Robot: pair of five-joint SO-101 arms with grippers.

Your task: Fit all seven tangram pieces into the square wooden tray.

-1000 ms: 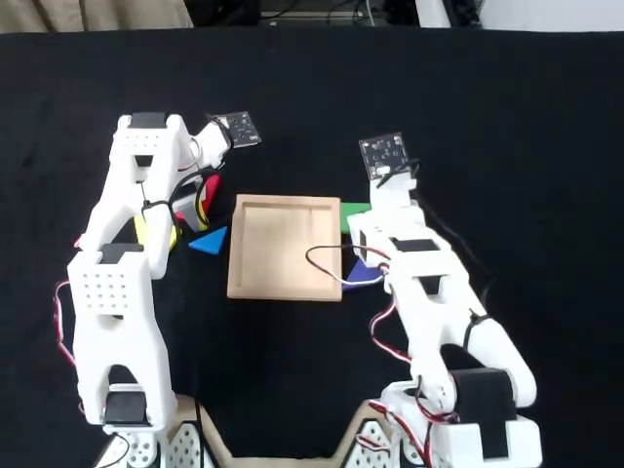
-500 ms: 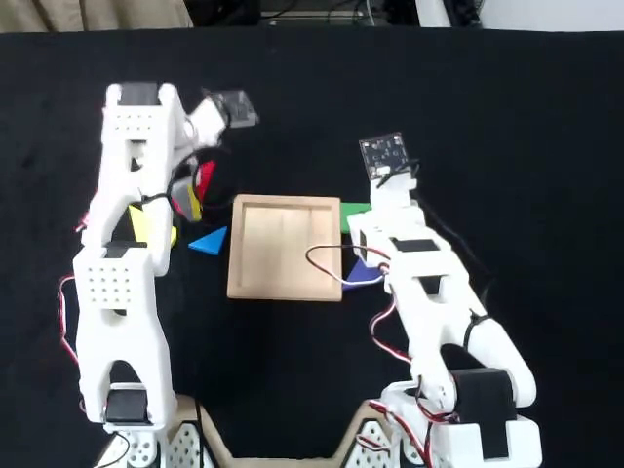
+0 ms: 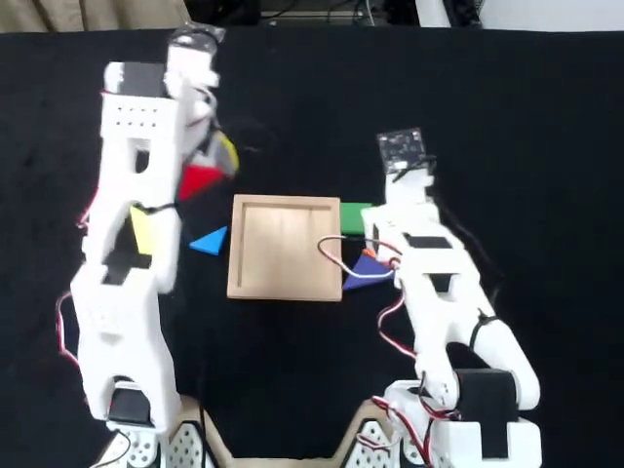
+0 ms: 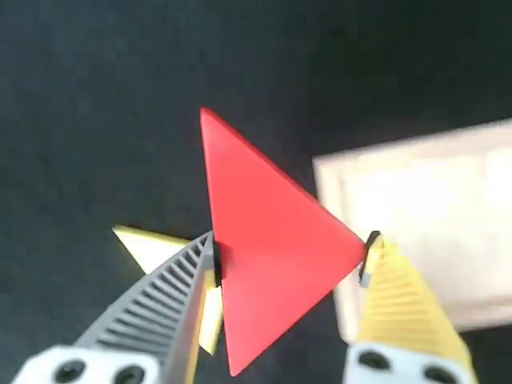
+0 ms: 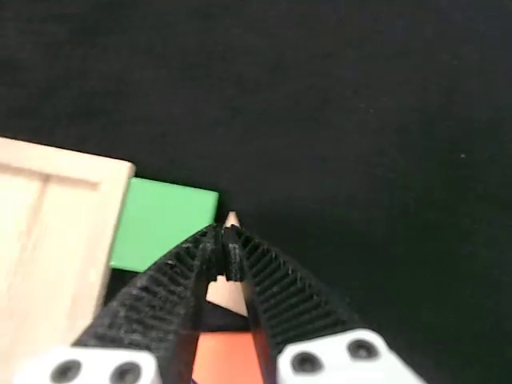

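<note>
Left claw: the left claw [image 4: 288, 258] is closed on a flat red triangle [image 4: 264, 248], one grey finger [image 4: 172, 296] and one yellow finger [image 4: 400, 300] pressing on opposite edges.
Red triangle: in the high view it sits in the claw just left of and beyond the far left corner of the tray.
Tray: the square wooden tray [image 3: 285, 247] lies on the black worktop [image 3: 526, 117], in the middle between the two arms.
Right claw: the right claw [image 5: 226, 244] has its black fingertips pressed together over an orange piece [image 5: 224, 356]; it does not grip that piece.
Green square: a green square [image 5: 164, 224] lies touching the tray's right side at the far corner.
Dark blue triangle: a dark blue triangle [image 3: 363, 275] lies at the tray's near right corner, partly under the right arm.
Light blue triangle: a light blue triangle [image 3: 209, 241] lies just left of the tray.
Yellow piece: a yellow piece [image 3: 143, 229] lies farther left, partly hidden by the left arm.
</note>
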